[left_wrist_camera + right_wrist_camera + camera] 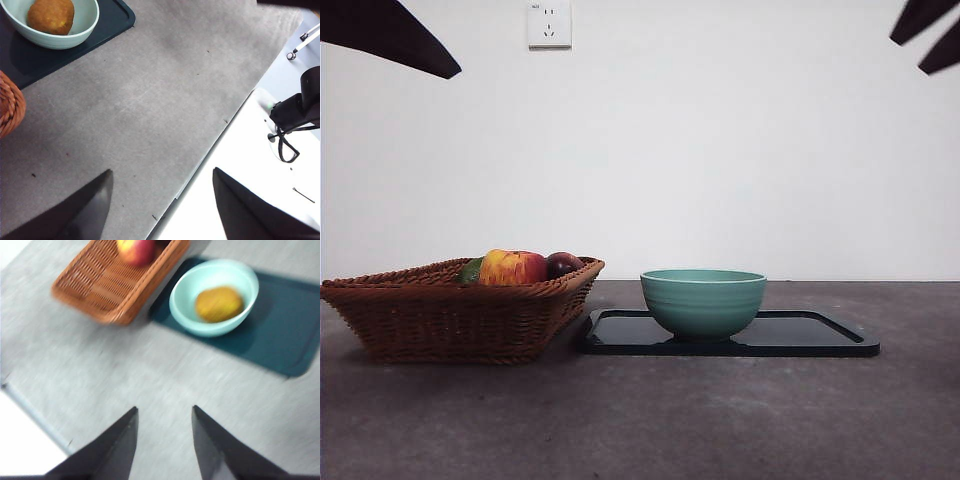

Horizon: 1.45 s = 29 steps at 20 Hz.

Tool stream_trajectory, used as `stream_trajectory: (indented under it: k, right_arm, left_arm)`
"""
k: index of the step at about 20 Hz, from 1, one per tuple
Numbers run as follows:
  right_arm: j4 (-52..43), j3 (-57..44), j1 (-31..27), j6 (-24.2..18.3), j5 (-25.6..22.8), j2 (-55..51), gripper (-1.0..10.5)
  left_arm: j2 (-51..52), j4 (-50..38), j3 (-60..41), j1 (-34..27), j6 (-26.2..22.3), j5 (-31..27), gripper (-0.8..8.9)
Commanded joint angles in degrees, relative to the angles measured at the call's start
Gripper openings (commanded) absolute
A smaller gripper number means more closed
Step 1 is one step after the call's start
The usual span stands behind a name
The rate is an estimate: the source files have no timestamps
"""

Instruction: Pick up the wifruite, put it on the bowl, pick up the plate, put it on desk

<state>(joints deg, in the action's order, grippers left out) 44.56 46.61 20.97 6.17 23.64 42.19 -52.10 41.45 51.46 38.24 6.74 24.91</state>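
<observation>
The brown kiwifruit [51, 16] lies inside the mint-green bowl [703, 301]; it also shows in the right wrist view [218, 304] inside the bowl [200, 282]. The bowl [85, 22] stands on a dark flat tray [815, 335], which serves as the plate [285, 325]. From the front the kiwifruit is hidden by the bowl's wall. My left gripper [162, 192] is open and empty, high above the desk [640, 420] near its edge. My right gripper [164, 422] is open and empty, high above the desk, short of the bowl.
A woven brown basket [460, 310] stands left of the tray, holding a red-yellow apple [512, 267], a dark purple fruit [563, 263] and something green. The basket also shows in both wrist views [115, 282] [10, 102]. A wall socket [549, 24] is behind.
</observation>
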Motion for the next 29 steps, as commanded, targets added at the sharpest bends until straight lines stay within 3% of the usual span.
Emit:
stream_trajectory:
  k: [1, 24, 29]
  right_arm:
    - [-0.4, -1.7, 0.3, -0.7, 2.5, -1.5, 1.7]
    - [-0.4, -2.7, 0.3, -0.7, 3.3, -2.6, 1.7]
    - [-0.4, -2.7, 0.3, -0.7, 3.3, -2.6, 1.7]
  left_arm:
    - [-0.2, -0.5, 0.2, 0.2, -0.7, 0.2, 3.16]
    - [-0.2, -0.7, 0.2, 0.2, -0.7, 0.2, 3.12]
    - [-1.2, -7.5, 0.7, 0.2, -0.2, -0.8, 3.12]
